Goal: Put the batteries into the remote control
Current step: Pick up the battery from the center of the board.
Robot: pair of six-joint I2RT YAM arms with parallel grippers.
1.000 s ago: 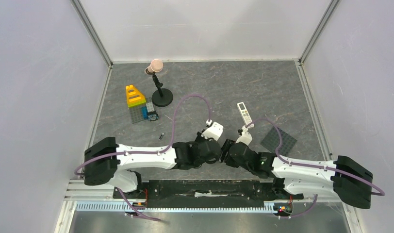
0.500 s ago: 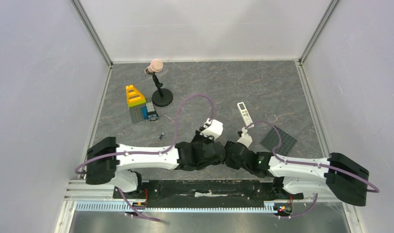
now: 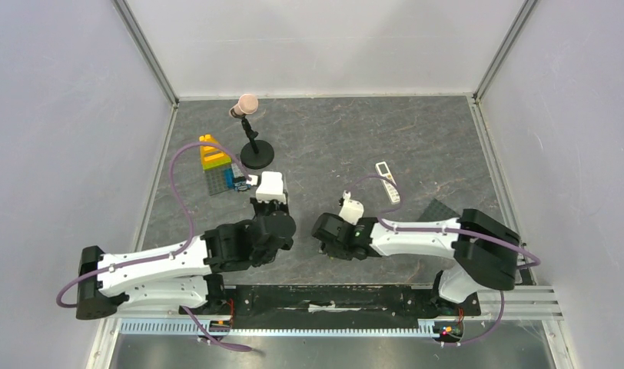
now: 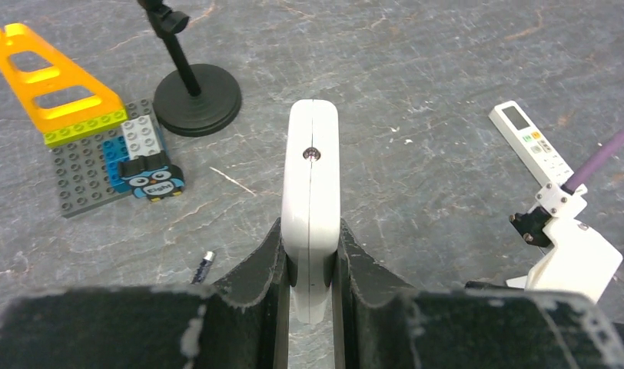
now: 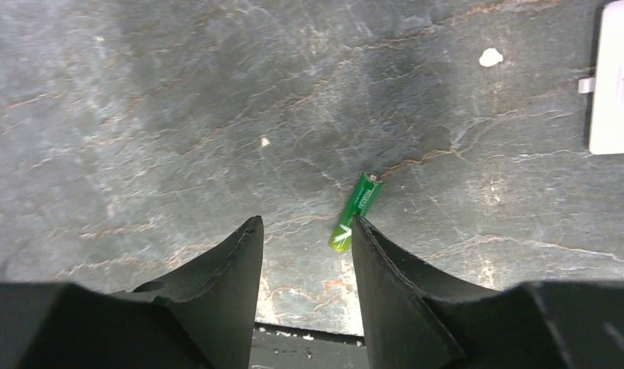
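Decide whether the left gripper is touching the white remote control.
Touching. The left wrist view shows the left gripper shut on the remote control, which stands edge-on, with both fingers pressed against its sides and no gap.

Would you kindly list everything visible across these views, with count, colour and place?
remote control: 1, white, edge-on in left gripper.
slim remote: 1, white, table right of centre.
green battery: 1, green, table, by right gripper fingertip.
dark battery: 1, dark, table, left of left gripper.
brick build: 1, yellow, green, blue, grey, far left.
microphone stand: 1, black, beside brick build.
baseplate: 1, dark grey, partly under right arm.
white flat piece: 1, white, right wrist view's edge.
left gripper: 1, black, shut on remote control.
right gripper: 1, black, open, empty.
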